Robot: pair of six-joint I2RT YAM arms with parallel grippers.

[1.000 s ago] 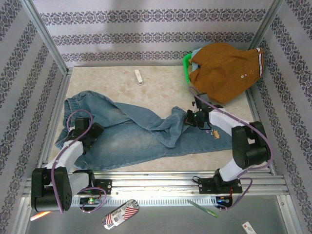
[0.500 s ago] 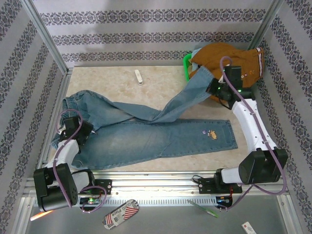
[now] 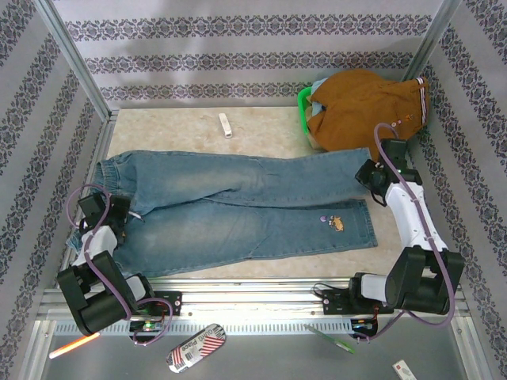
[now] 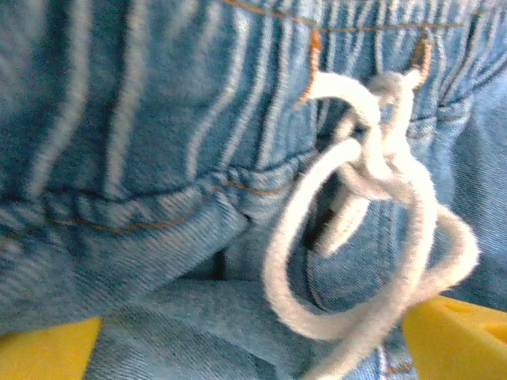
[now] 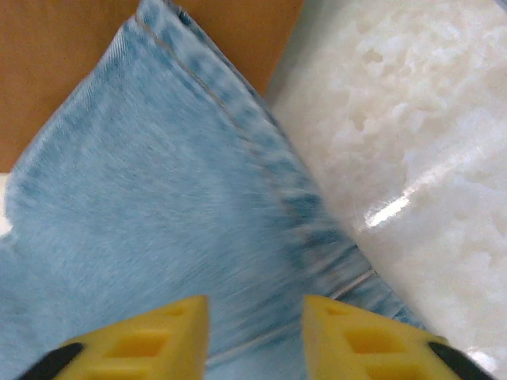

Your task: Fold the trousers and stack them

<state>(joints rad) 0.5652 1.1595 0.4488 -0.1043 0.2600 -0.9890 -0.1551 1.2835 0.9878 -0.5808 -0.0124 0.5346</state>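
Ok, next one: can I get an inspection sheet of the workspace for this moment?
Surface: beige marbled table, bare around the clothing.
Job's things: jeans spread flat, waistband left, both legs stretched right; drawstring knotted and loose. Not yet folded.
Clutter: brown garment on a green basket at the far right; small white object at the back; packet, pen and orange marker below the rail.
Grippers: left tool wide open at the waistband; right tool open over a leg hem.
Cables: purple cables looped along both arms.
Surroundings: patterned walls, metal frame.
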